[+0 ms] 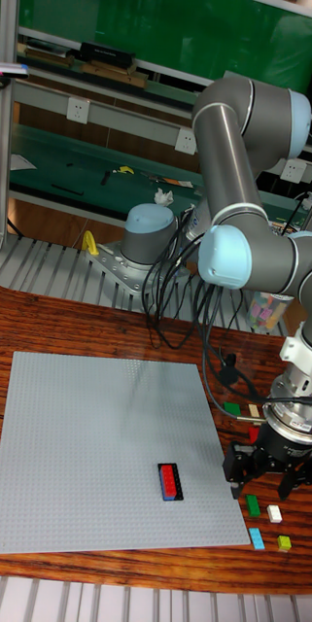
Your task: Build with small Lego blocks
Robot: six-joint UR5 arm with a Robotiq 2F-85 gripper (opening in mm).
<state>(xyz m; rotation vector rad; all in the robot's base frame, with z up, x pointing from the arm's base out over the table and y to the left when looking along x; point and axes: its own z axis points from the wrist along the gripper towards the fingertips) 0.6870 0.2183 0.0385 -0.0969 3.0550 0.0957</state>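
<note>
A large grey baseplate (97,437) lies on the wooden table. On it, toward the right front, stands a small build (170,481): a red brick on a blue one. My gripper (270,473) hangs low just off the plate's right edge, over a scatter of loose bricks: green (254,502), white (274,513), light blue (258,538) and yellow-green (284,542) in front of it, a dark green one (233,409) and a red one (255,431) behind. Its black fingers point down; I cannot make out whether they are open or hold anything.
The arm's base (148,238) stands at the table's back, with black cables (180,301) looping down onto the wood. A clear bin of bricks (269,309) sits at the back right. The table's front edge runs just below the loose bricks.
</note>
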